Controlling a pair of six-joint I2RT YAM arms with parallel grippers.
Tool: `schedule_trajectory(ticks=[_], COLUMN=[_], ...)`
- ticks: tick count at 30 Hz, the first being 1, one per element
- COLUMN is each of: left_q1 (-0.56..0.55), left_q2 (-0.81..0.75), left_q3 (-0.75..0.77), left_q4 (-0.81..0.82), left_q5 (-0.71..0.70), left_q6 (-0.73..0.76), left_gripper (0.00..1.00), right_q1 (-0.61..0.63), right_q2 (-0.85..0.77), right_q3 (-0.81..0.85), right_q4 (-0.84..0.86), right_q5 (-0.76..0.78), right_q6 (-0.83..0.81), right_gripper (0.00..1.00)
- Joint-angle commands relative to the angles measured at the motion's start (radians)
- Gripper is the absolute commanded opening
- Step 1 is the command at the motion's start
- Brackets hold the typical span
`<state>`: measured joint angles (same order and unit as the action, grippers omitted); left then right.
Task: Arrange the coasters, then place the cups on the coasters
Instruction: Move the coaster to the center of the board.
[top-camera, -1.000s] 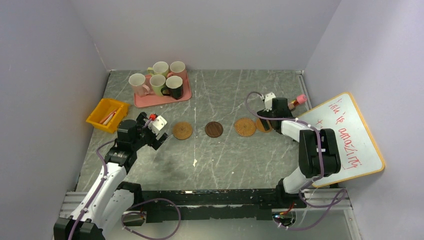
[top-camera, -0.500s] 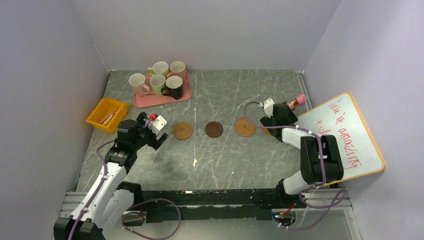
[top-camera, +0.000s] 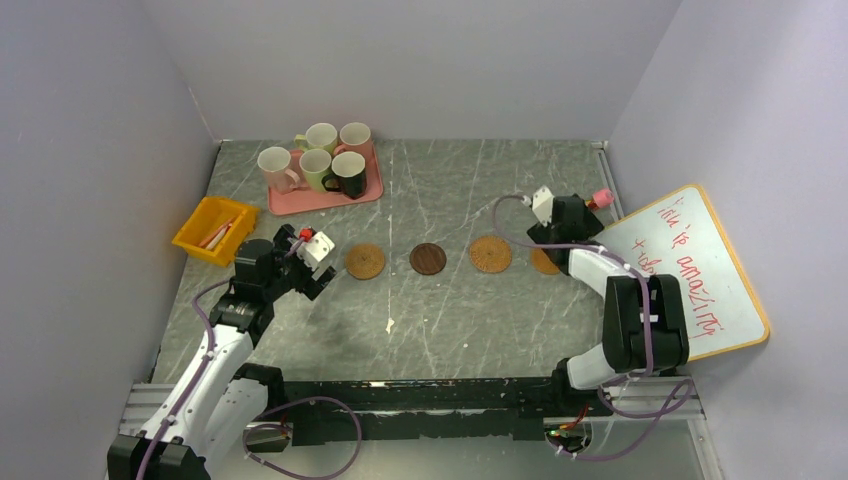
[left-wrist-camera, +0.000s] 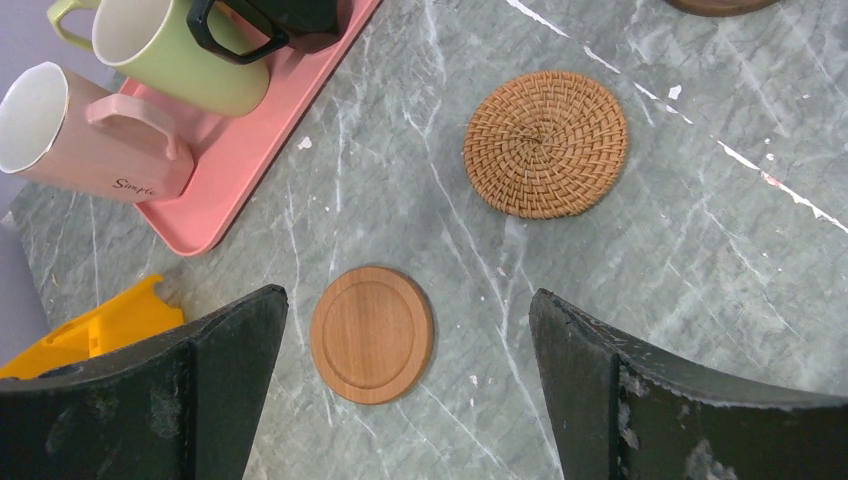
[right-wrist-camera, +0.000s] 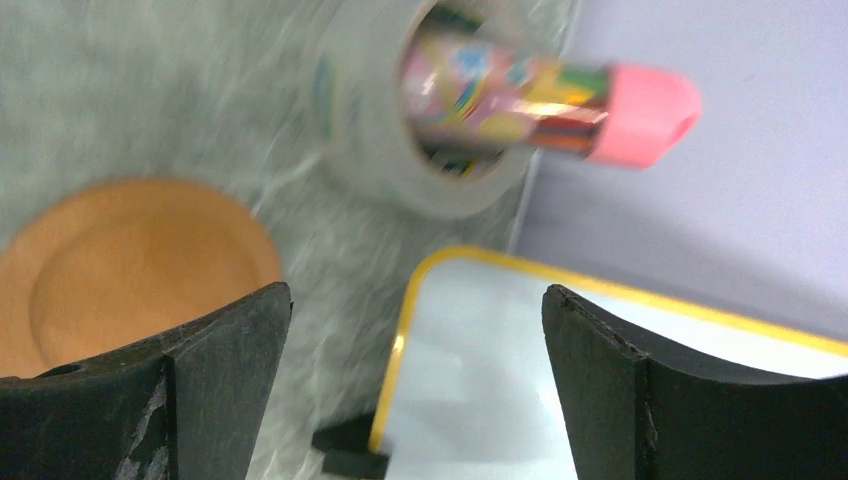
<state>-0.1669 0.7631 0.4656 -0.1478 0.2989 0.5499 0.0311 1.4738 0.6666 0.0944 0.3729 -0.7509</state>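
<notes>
Five cups (top-camera: 322, 160) stand on the pink tray (top-camera: 300, 203) at the back left: two pink, two yellow-green, one black. Three coasters lie in a row mid-table: woven (top-camera: 365, 262), dark brown (top-camera: 428, 259), woven (top-camera: 490, 254). A smooth orange coaster (top-camera: 545, 262) lies beside the right arm. My left gripper (left-wrist-camera: 408, 300) hangs open above a smooth wooden coaster (left-wrist-camera: 372, 333), with the woven coaster (left-wrist-camera: 546, 143) further on. My right gripper (right-wrist-camera: 415, 295) is open and empty, with the orange coaster (right-wrist-camera: 130, 260) at its left finger.
A yellow bin (top-camera: 215, 230) sits at the left edge. A clear holder with a colourful pink-capped tube in it stands close ahead of the right gripper. A yellow-framed whiteboard (top-camera: 690, 265) leans at the right, its corner (right-wrist-camera: 600, 380) under the right jaws.
The right gripper has moved right and back, off the orange coaster towards the holder and whiteboard. The left arm has not moved.
</notes>
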Motion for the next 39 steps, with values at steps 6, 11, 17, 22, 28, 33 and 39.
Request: schedule_trajectory(ticks=[6,11,17,22,28,33,39], left_q1=[0.003,0.003,0.003,0.003,0.003,0.003,0.003], left_q2=[-0.011,-0.011,-0.009,-0.007,-0.010,-0.010,-0.013], left_q3=[0.005,0.005,0.005,0.005,0.005,0.005,0.007], left_q4=[-0.001,-0.001,0.000,0.003,0.001,0.000,-0.001], left_q5=[0.025,0.022,0.022,0.022,0.021,0.020,0.021], left_q6=[0.012,0.011,0.011,0.011,0.011,0.010,0.010], left_gripper=[0.96,0.96,0.96,0.96,0.96,0.96,0.96], right_q1=[-0.005,-0.005,-0.005,-0.026,-0.052,-0.060,-0.062], right_q2=[0.171,0.264,0.333,0.399,0.500,0.558,0.488], right_q3=[0.276,0.324,0.306,0.339,0.431,0.502,0.528], right_q4=[0.047,0.053,0.156,0.208,0.247,0.259,0.182], right_q5=[-0.009,-0.005,0.070,0.106,0.131,0.159,0.114], right_q6=[0.082,0.091,0.019,-0.022,-0.048,-0.060,0.005], right_gripper=[1.00,1.00,1.00,1.00,1.00,1.00,1.00])
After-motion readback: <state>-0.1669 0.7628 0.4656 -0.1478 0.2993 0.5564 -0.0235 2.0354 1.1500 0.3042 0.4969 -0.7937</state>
